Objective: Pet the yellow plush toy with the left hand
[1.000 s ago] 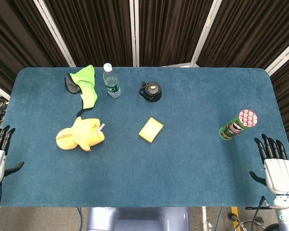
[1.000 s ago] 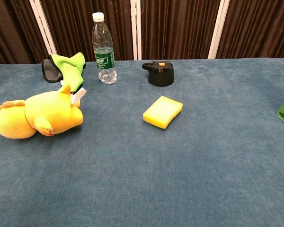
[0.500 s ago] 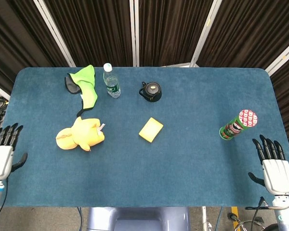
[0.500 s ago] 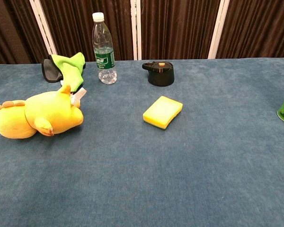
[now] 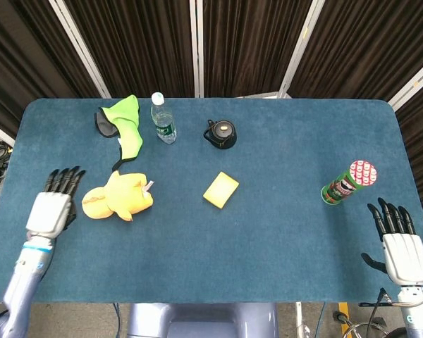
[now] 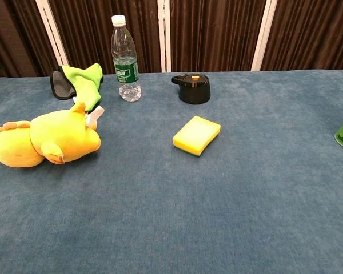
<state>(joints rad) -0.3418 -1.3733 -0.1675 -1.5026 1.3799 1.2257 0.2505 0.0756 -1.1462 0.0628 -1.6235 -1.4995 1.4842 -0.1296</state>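
Progress: my left hand [image 5: 51, 208] just swung in from the desk's left edge, fingers spread and empty, now just beside the yellow plush toy [image 5: 118, 196]. Petting's next.

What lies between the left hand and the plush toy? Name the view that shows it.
Only bare table: in the head view, the left hand sits just beside the plush toy, with nothing between them.

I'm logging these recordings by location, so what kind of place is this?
Probably a lab or studio test bench, not a home: a blue felt-covered table backed by dark pleated curtains on white frames, with unrelated props laid out, such as a yellow plush toy and yellow sponge.
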